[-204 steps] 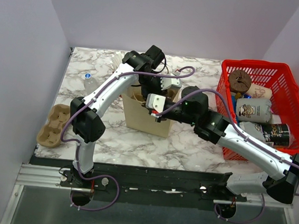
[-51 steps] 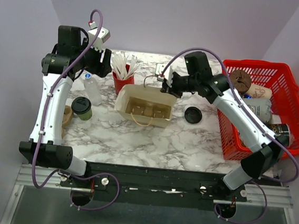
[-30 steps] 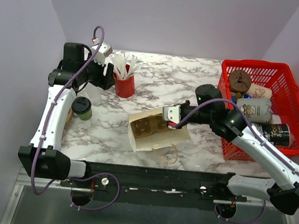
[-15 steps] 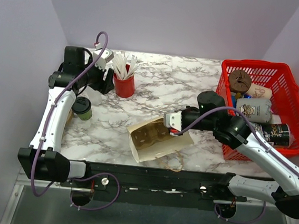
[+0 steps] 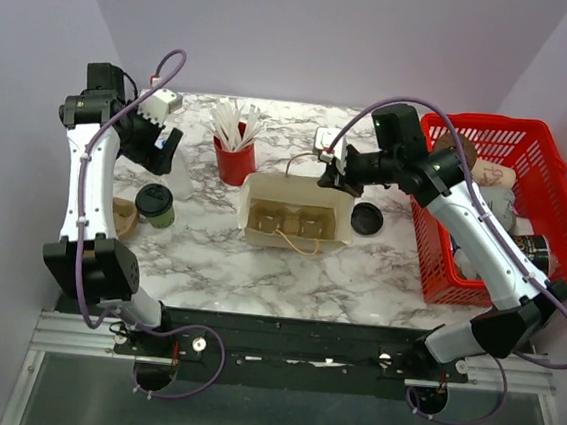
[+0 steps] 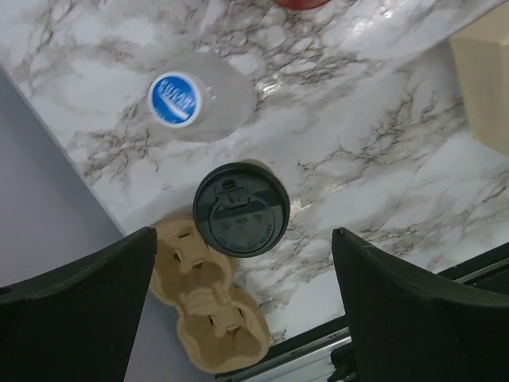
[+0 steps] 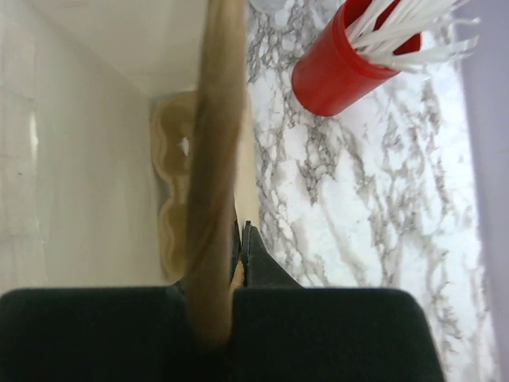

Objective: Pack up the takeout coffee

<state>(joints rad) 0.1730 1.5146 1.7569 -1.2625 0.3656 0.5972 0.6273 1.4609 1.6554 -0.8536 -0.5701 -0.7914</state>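
The takeout coffee point(image 5: 154, 203) is an olive-green cup with a black lid point(image 6: 241, 208), standing on the marble at the left. My left gripper point(image 5: 156, 136) hangs open high above the cup, which shows between its fingers point(image 6: 79, 310) with a wide gap on both sides. An open paper bag point(image 5: 296, 212) stands mid-table with a cardboard carrier point(image 7: 175, 187) inside. My right gripper point(image 5: 330, 167) is shut on the bag's far rim point(image 7: 219, 159).
A clear water bottle point(image 6: 191, 99) stands just beyond the coffee. A loose cardboard carrier point(image 6: 208, 318) lies at the table's left edge. A red cup of white sticks point(image 5: 234, 158), a flat black disc point(image 5: 365, 218) and a red basket point(image 5: 428, 277) of packets surround the bag.
The bag went from tilted near the front edge to upright mid-table, carried back by my right gripper. My left gripper swung outward to the left and opened wider.
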